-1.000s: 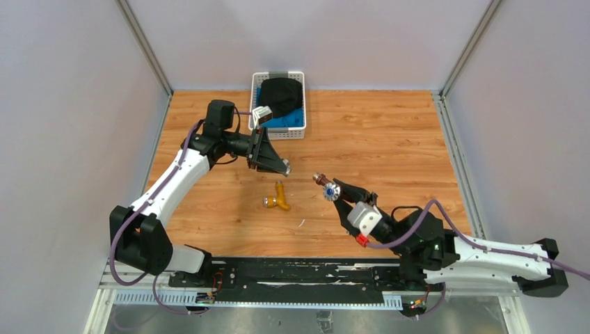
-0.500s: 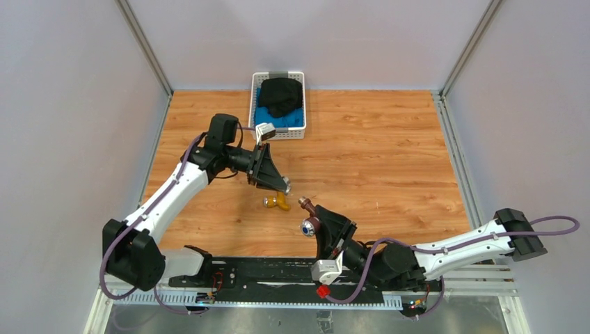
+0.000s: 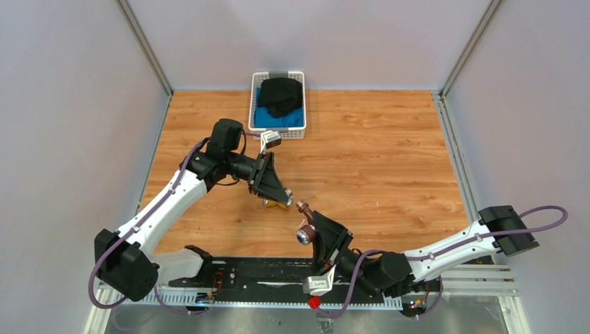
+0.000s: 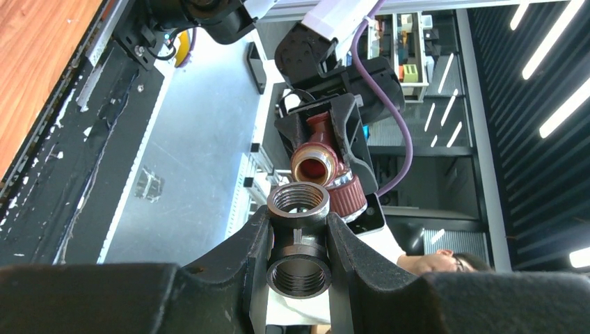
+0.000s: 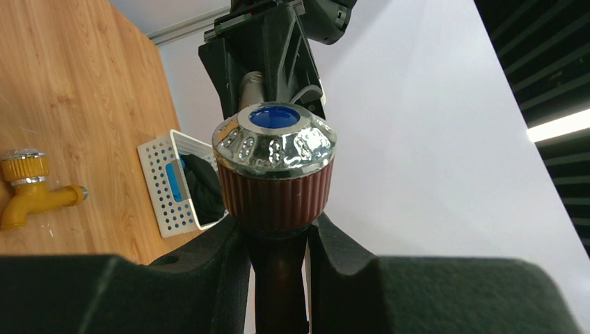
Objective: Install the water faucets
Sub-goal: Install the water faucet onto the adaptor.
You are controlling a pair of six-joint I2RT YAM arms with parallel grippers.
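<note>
**Operator:** State the condition of the left pincer (image 4: 298,245).

**Technician:** It is closed on a grey fitting (image 4: 298,233), a short dark metal piece with threaded ports. One finger presses each side of it. One open port faces the wrist camera and another points away from it. In the top view the pincer hangs well above the middle of the desk (image 3: 389,153).

**Operator:** And the right pincer (image 5: 278,240)?

**Technician:** It is clamped on the stem of the reddish-brown faucet (image 5: 275,177), just below the knob. The knob has a ribbed red skirt, a silvery cap and a blue disc on top.

**Operator:** Where does that faucet sit relative to the fitting?

**Technician:** Both are held above the desk, near its front centre. In the left wrist view the faucet's open brass-coloured end sits just beyond the fitting's far port, facing it. The two do not touch.

**Operator:** Locate the second faucet.

**Technician:** The yellow faucet (image 5: 31,189) lies on its side on the desk, gripped by neither pincer. From above it is largely hidden beneath the left pincer.

**Operator:** Other items?

**Technician:** A white perforated basket (image 3: 296,132) stands at the far edge of the desk. It holds a dark cloth (image 3: 281,95) over a blue cloth (image 3: 268,117).
</note>
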